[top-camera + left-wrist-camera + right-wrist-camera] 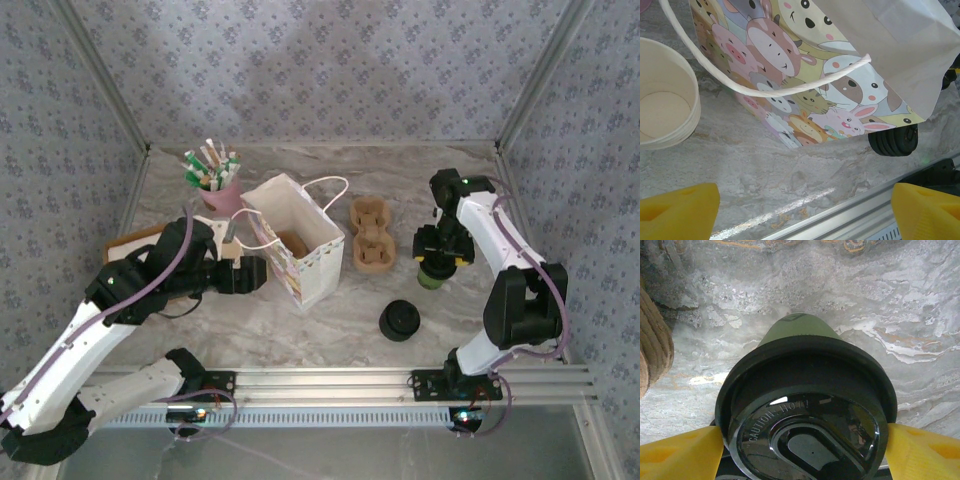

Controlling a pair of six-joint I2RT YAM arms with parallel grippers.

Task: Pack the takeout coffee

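Gripping cup (pixel 799 332) in right claw (pixel 800 450), pads tight on both sides of the lid (pixel 805 435) rim. Upright, axis vertical, over right side of table (pixel 300 325); can't tell whether touching or lifted. Lies well right of the bag (pixel 300 215), with carrier (pixel 368 235) between, so probably needs a leftward carry, then down through the open top. Far nearer to right arm. Showing left claw (pixel 800 210) spread apart beside the bag's printed side, gripping nothing.

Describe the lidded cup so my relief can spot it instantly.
Start at the white cartoon-animal paper bag mid-table; right of it lies a cardboard carrier. Just beyond, in the right gripper, stands the lidded cup: green-sided, unlike the bare black lid stack nearer.
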